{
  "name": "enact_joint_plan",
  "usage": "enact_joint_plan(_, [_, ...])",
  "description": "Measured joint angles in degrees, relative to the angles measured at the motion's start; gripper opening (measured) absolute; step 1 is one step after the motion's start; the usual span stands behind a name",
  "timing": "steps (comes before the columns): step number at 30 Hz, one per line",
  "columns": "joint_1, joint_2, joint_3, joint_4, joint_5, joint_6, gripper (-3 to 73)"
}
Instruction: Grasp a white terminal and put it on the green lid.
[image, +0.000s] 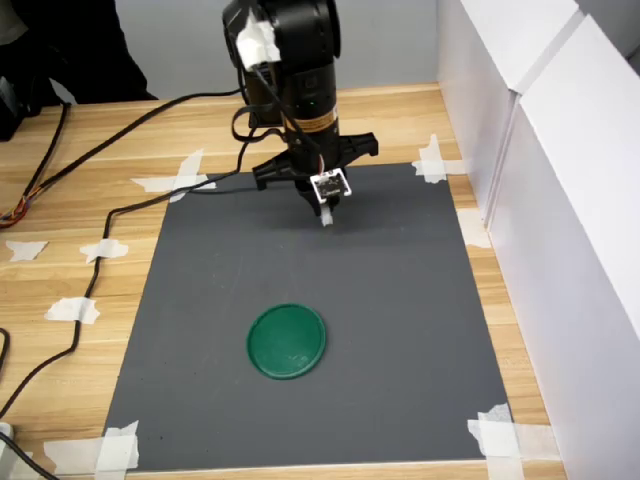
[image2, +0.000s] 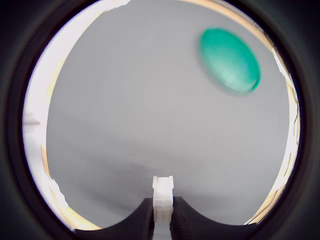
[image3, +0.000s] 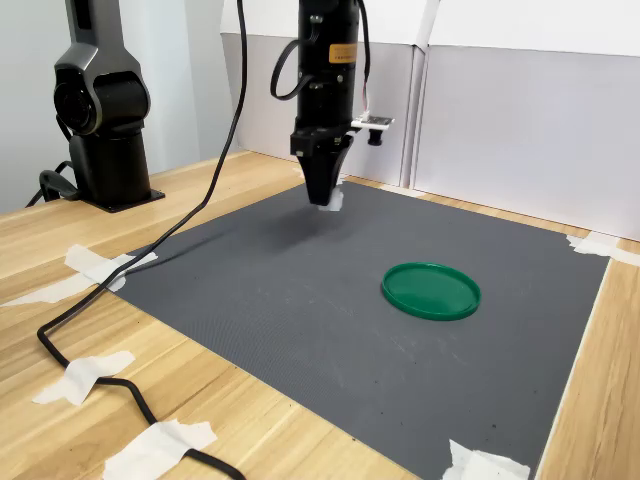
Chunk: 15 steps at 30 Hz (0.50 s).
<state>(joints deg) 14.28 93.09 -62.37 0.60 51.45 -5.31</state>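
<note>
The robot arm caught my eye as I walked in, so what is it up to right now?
The arm's hand is shut on a tiny white terminal, holding it clear above the far part of the gray mat. The green lid lies flat and bare on the mat, nearer the camera in the first exterior view, well apart from the hand. So the terminal is picked up but not yet set on the lid.

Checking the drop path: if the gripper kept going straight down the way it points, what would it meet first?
The gripper, shut on the white terminal, points down at bare grey mat. The terminal would likely touch mat first; the green lid lies well aside.
</note>
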Motion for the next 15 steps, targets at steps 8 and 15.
enact_joint_plan(8, [-7.1,8.7,-10.4,-1.3,0.1,-7.2,8.0])
enact_joint_plan(15, [-7.3,17.1,-18.7,-0.6,0.1,-8.2,8.0])
